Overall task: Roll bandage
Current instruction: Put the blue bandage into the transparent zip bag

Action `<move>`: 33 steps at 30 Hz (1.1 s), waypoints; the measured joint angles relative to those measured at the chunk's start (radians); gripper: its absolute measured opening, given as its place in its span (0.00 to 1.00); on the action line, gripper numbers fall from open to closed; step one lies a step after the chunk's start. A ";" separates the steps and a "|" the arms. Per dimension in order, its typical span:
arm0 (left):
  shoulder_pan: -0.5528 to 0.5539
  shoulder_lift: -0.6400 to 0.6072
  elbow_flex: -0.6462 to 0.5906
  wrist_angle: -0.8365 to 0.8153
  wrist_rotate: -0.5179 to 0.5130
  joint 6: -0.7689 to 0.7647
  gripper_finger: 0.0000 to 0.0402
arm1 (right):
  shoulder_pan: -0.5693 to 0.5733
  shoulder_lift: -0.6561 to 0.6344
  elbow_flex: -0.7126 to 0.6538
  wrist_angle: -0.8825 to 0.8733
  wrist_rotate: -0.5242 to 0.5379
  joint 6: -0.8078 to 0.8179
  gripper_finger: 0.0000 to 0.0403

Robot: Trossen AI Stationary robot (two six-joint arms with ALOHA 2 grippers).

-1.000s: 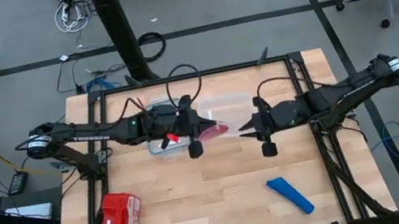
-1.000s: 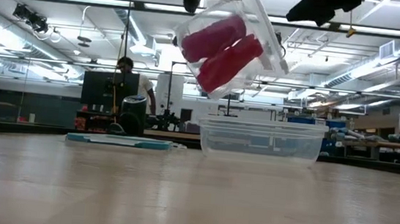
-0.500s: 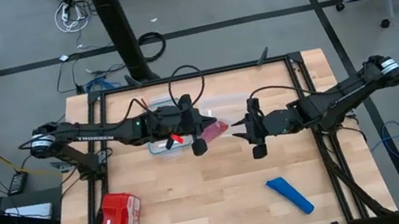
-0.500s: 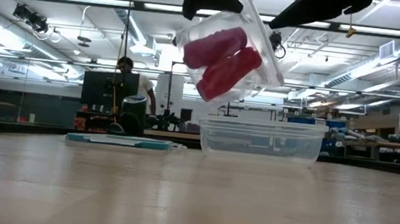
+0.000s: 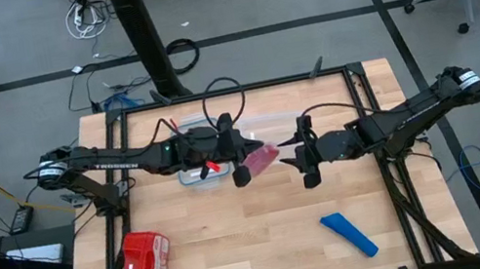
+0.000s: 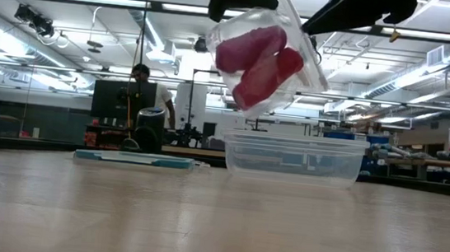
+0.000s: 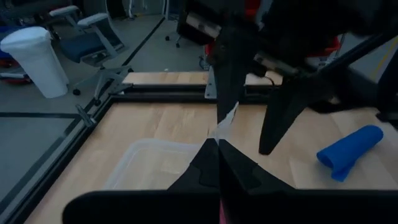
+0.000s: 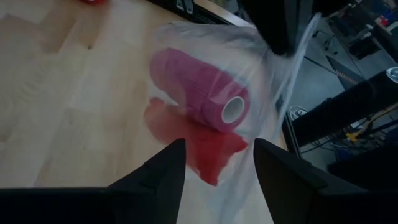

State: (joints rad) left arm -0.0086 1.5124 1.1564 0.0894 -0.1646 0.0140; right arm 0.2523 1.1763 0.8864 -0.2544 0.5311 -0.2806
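The blue bandage point(image 5: 349, 234) lies flat on the table near the front right, away from both grippers; the left wrist view also catches the bandage point(image 7: 349, 149). My left gripper point(image 5: 245, 171) is shut on a clear plastic bag point(image 6: 260, 59) holding two red-pink rolls point(image 8: 199, 93). The bag hangs in the air over mid-table. My right gripper point(image 8: 217, 168) is open and level with the bag on its right side. Its fingers stand to either side of the bag's near end. My left gripper pinches the bag's clear upper edge point(image 7: 226, 121) between its two shut fingers, reaching in about level from the table's left. The bag hangs tilted below the fingers, lifted clear of the table, with the rolls lying in its lower part. Whether my right gripper touches the bag, I cannot tell.
A clear plastic container point(image 6: 295, 157) stands on the table below and behind the bag, between my two grippers. A red pouch point(image 5: 140, 268) lies at the front left. A person stands in the room beyond the table.
My right gripper has moved toward the table's left, closer to the bag. It has rolled about its own line and opened wider. The bag in my left gripper has tipped a little steeper and the rolls have shifted inside it.
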 joint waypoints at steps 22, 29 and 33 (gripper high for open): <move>0.003 0.016 0.001 0.026 0.091 -0.069 0.00 | -0.079 0.000 0.000 0.041 -0.140 -0.135 0.44; 0.002 0.093 0.000 0.114 0.106 -0.071 0.00 | -0.094 -0.001 0.000 0.007 -0.140 -0.064 0.38; 0.002 0.116 0.001 0.150 0.111 -0.069 0.00 | -0.098 -0.001 0.000 -0.042 -0.138 -0.053 0.29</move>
State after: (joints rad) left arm -0.0067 1.6283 1.1572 0.2391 -0.0535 -0.0553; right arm 0.1543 1.1755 0.8864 -0.2964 0.3935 -0.3335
